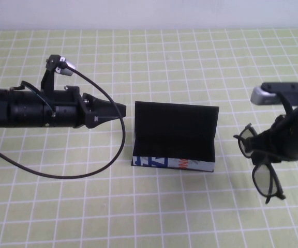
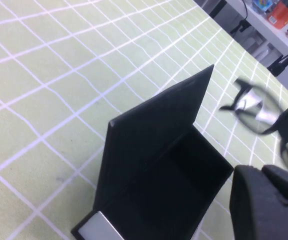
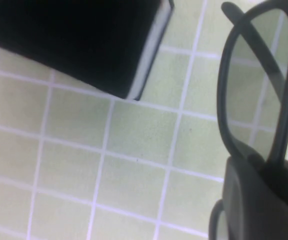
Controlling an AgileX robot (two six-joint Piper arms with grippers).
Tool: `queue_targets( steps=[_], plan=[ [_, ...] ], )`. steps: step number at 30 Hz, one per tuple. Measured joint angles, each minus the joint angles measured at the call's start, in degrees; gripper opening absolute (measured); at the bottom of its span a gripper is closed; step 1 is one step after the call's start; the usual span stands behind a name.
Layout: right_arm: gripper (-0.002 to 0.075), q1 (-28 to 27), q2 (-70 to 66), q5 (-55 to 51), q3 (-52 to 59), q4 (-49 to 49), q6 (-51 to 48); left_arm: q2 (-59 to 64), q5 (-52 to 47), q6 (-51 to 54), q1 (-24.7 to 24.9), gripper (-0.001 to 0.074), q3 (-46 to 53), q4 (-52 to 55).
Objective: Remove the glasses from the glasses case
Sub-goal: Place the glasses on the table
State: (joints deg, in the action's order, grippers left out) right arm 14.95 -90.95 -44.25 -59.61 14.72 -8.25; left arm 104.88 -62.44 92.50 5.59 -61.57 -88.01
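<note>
Pinching the glasses beside the open glasses case, right fingers — left fingers pressed together.

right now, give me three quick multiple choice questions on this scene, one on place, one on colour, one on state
1. Where are the glasses?
A. inside the glasses case
B. held by the right tool, right of the case
C. under the left tool

2. What colour is the mat?
A. light green with white grid lines
B. plain red
C. blue

3. The glasses case lid is:
A. shut
B. standing open
C. detached

Answers:
1 B, the right tool grips the frame beside the case.
2 A, the grid shows everywhere.
3 B, the lid is upright; the left tool waits beside it.
</note>
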Motion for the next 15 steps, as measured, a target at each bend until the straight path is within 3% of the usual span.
queue_targets(
  steps=[7, 15],
  plan=[
    [0.0058, -0.03, -4.42, 6.54, 3.95, 3.05, 0.14, 0.00, 0.34, -0.21, 0.00, -0.0004, 0.00, -0.06],
    [0.0314, -0.03, -6.17, 6.89, 3.79, 3.41, 0.16, 0.00, 1.68, -0.92, 0.00, -0.0004, 0.00, -0.27]
  ],
)
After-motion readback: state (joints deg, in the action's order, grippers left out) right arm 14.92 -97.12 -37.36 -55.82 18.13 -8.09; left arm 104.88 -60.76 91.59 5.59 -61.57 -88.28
